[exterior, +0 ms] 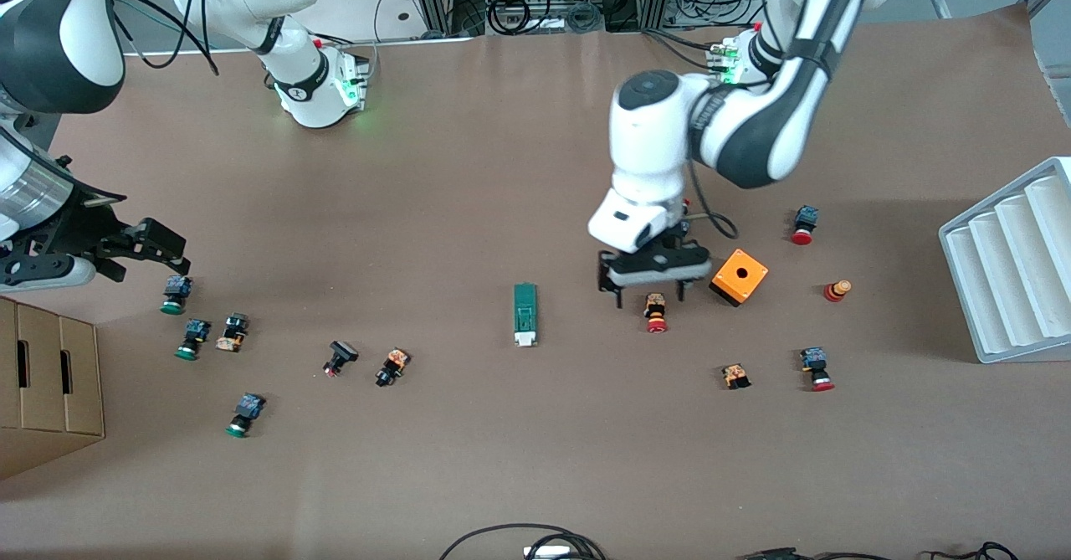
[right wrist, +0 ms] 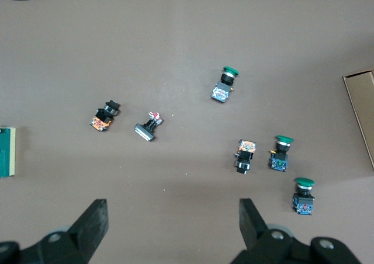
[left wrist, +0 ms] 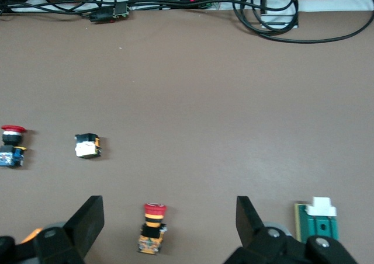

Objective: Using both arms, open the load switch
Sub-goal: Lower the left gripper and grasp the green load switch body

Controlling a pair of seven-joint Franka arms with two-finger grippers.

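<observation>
The load switch is a narrow dark-green block with a white tab at its end nearer the front camera. It lies flat mid-table, and nothing touches it. My left gripper hangs open over a red-capped pushbutton, beside the switch toward the left arm's end. In the left wrist view the pushbutton lies between the spread fingers of the left gripper, untouched, with the switch just outside one finger. My right gripper is open and empty at the right arm's end. The right wrist view shows that gripper over bare table, with the switch's edge at the frame border.
An orange square box stands close beside the left gripper. Red-capped pushbuttons are scattered toward the left arm's end and green-capped ones below the right gripper. A white ridged rack and a cardboard box sit at the table's two ends.
</observation>
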